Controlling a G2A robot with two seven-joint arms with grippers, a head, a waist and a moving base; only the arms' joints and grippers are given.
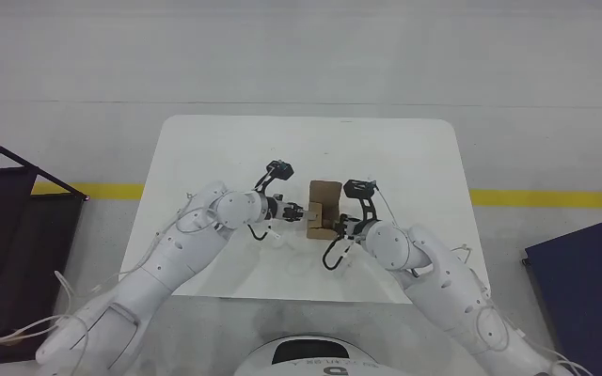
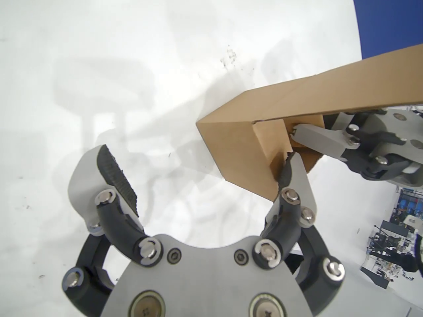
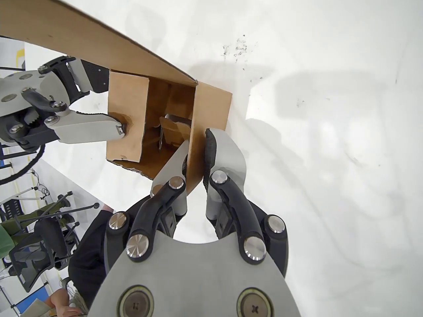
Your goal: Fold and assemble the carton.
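Right wrist view: my right gripper (image 3: 196, 143) pinches the carton (image 3: 211, 107) by its wall — light, easily creased, I think — left gripper (image 2: 198, 156) spread open, fingertip (image 2: 299, 179) touching a flap (image 3: 127, 100).

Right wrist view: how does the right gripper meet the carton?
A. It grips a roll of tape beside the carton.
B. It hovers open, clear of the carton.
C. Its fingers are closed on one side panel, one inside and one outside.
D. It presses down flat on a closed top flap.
C: the right gripper pinches a side panel of the carton, one finger inside the open end and the other against the outer face.
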